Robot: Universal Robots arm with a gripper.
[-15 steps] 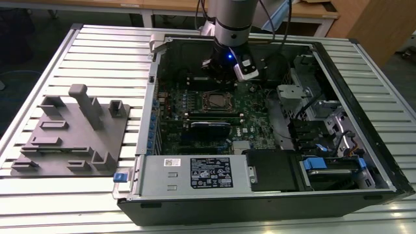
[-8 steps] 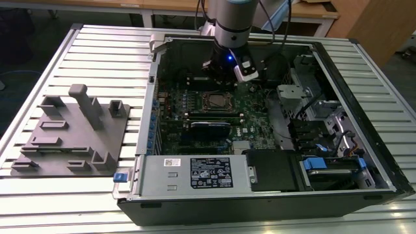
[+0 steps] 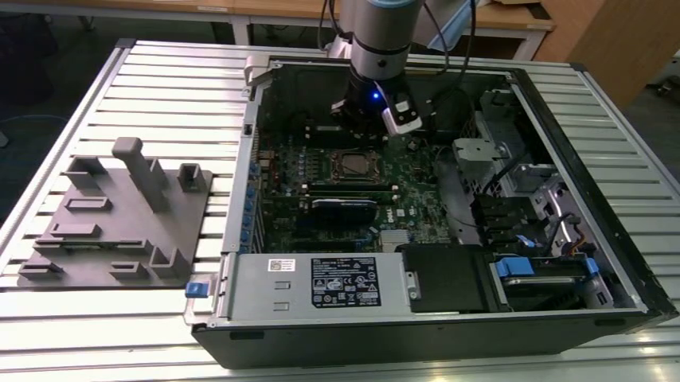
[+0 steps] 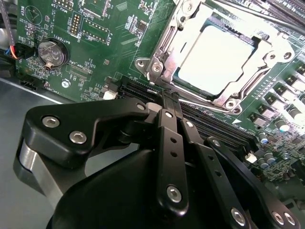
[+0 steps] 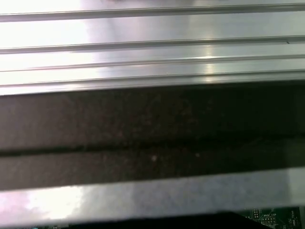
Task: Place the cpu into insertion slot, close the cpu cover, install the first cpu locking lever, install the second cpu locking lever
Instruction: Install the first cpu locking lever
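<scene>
Gleaming cpu [image 4: 217,57] in second wrist view

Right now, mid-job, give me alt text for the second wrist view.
The cpu sits in the insertion slot with the cpu cover lying flat around it, on the green circuit board. In the foreground the black gripper, shut and empty, points toward it.

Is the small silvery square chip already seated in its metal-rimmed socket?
Yes, in the second wrist view the small silvery square cpu lies inside the metal-rimmed insertion slot.
</scene>
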